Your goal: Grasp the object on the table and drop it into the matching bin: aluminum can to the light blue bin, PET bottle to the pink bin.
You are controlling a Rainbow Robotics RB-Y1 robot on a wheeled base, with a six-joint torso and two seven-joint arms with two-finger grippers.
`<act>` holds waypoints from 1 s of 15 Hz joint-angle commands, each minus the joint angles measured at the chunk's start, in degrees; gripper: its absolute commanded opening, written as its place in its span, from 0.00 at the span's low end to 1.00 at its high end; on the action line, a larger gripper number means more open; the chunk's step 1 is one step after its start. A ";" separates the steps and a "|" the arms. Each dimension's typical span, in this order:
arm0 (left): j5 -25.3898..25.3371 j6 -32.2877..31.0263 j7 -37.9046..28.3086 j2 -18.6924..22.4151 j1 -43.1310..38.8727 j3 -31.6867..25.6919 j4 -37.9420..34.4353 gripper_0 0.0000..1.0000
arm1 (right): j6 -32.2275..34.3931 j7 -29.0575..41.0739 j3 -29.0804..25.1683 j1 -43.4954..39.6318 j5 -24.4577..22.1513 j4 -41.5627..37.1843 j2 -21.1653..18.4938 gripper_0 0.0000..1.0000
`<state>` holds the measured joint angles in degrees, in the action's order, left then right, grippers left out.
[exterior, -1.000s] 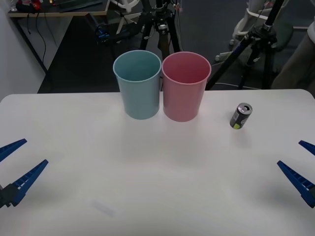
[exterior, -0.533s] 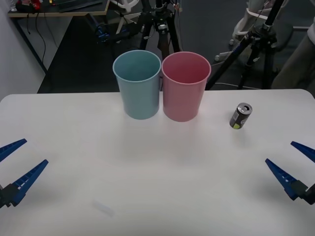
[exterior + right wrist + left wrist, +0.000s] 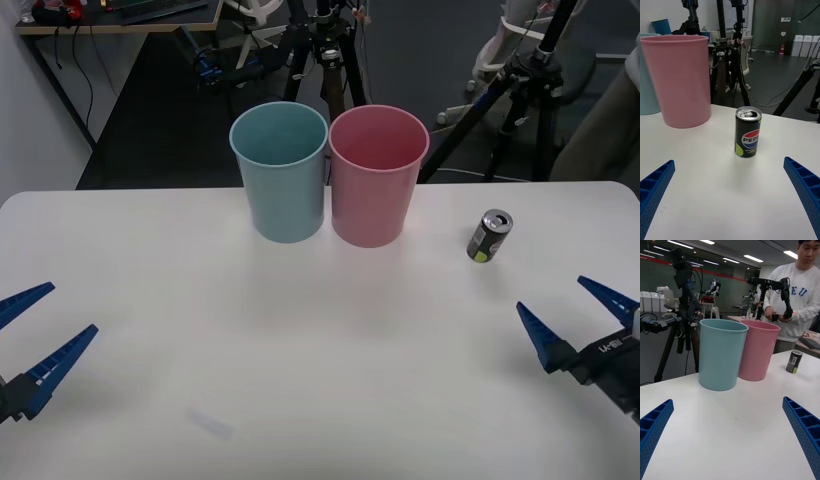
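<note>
A small dark grey aluminum can (image 3: 489, 236) with a silver top and a yellow-green patch stands upright on the white table (image 3: 300, 340), to the right of the bins. The right wrist view has the can (image 3: 748, 132) straight ahead, between the spread fingers. My right gripper (image 3: 572, 313) is open, low over the table's right side, a short way in front of the can. Side by side at the table's far middle stand the light blue bin (image 3: 280, 170) and the pink bin (image 3: 377, 174). My left gripper (image 3: 38, 330) is open at the table's left edge.
Tripods (image 3: 520, 90) and desks stand on the dark floor behind the table. The left wrist view has both bins (image 3: 722, 352) ahead, the can (image 3: 794, 362) far off, and a person beyond the table.
My right gripper has moved inward and forward over the table, toward the can. The left gripper, the can and both bins have stayed put.
</note>
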<state>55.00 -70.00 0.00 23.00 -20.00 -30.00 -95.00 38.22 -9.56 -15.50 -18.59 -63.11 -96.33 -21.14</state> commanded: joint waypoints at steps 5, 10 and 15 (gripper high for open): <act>0.00 0.00 0.00 0.00 0.00 0.00 0.00 1.00 | -15.81 0.77 8.38 4.44 -0.53 1.67 0.05 1.00; 0.00 0.00 0.00 0.00 0.00 0.00 0.00 1.00 | -17.30 -0.28 8.91 11.65 -2.55 10.29 2.68 1.00; 0.00 0.00 0.00 0.00 0.00 0.00 0.00 1.00 | -18.88 -1.86 9.00 17.27 -3.43 16.62 4.35 1.00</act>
<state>55.00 -70.00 0.00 23.00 -20.00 -30.00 -95.00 19.63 -11.12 -6.51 -1.94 -66.53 -80.45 -16.99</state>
